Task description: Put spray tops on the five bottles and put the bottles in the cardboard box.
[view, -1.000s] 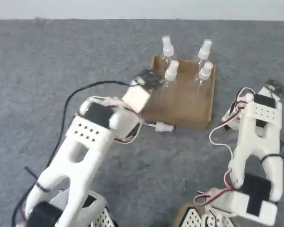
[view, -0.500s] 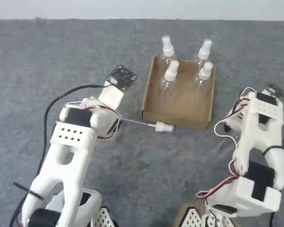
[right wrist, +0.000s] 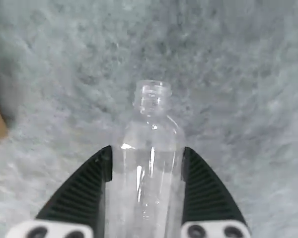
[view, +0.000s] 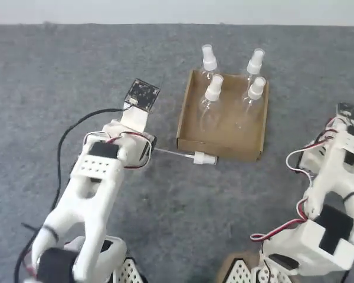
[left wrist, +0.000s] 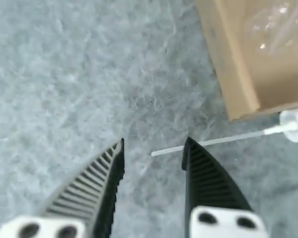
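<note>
- The left gripper (left wrist: 154, 144) is partly open and holds nothing. It hangs over the table (view: 59, 71) just off the near left corner of the cardboard box (view: 219, 148).
- The free end of a thin tube (left wrist: 213, 142) lies below the gap between its fingers. I cannot tell whether either finger touches it.
- The right gripper (right wrist: 146, 151) is clamped on one bare bottle (right wrist: 150, 114), a pad on each side of the clear body. The open neck points away from the wrist, over the grey table.
- Four topped bottles (view: 213, 89) stand upright in the box, two by its far wall and two nearer the middle.
- One loose spray top (view: 204, 158) lies flat on the table, just beside the box's near wall, with its tube pointing toward the left gripper.
</note>
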Action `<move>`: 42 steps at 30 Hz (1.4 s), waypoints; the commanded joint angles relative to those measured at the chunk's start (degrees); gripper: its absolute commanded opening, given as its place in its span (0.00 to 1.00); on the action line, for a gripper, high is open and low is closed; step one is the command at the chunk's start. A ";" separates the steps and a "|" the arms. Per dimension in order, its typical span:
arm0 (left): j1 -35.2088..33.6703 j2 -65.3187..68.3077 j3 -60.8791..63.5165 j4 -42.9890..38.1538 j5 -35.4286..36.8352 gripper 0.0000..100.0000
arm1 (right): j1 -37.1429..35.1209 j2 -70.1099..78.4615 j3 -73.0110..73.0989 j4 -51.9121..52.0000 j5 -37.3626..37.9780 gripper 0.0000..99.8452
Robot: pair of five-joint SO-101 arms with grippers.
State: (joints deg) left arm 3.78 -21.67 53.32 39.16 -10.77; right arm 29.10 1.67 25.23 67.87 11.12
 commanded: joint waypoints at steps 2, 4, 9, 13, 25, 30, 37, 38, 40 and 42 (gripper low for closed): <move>0.09 10.20 -4.88 -6.33 0.88 0.17 | 5.41 0.13 -1.41 -0.57 15.03 0.04; 0.18 14.24 -7.69 -6.51 0.97 0.17 | 6.73 0.13 -1.41 -0.57 20.48 0.04; 0.26 22.95 -12.88 -5.80 0.97 0.17 | 10.33 -0.04 -1.41 -1.01 28.04 0.04; 2.64 22.68 -14.73 1.93 0.70 0.17 | 11.21 0.04 -1.41 -1.10 29.71 0.04; 15.38 8.97 -2.24 15.65 -3.60 0.12 | 11.74 0.22 -1.41 -4.44 38.68 0.04; 17.76 -2.11 -2.33 22.51 -5.63 0.12 | 12.00 0.22 -1.41 -4.88 38.86 0.04; 23.91 -8.00 -11.30 26.90 -5.10 0.12 | 11.91 0.13 -1.41 -4.88 38.86 0.04; 25.23 -6.77 -13.05 26.81 -4.92 0.12 | 12.09 0.13 -1.41 -4.88 38.86 0.04; 27.96 -2.90 -16.84 26.64 -2.81 0.12 | 12.18 0.13 -1.41 -4.88 38.86 0.04; 30.42 2.99 -21.14 26.64 -1.41 0.12 | 12.18 0.13 -1.41 -4.79 38.86 0.04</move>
State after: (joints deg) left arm 29.98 -26.07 41.27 65.36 -14.99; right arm 40.26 1.58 25.23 64.09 49.27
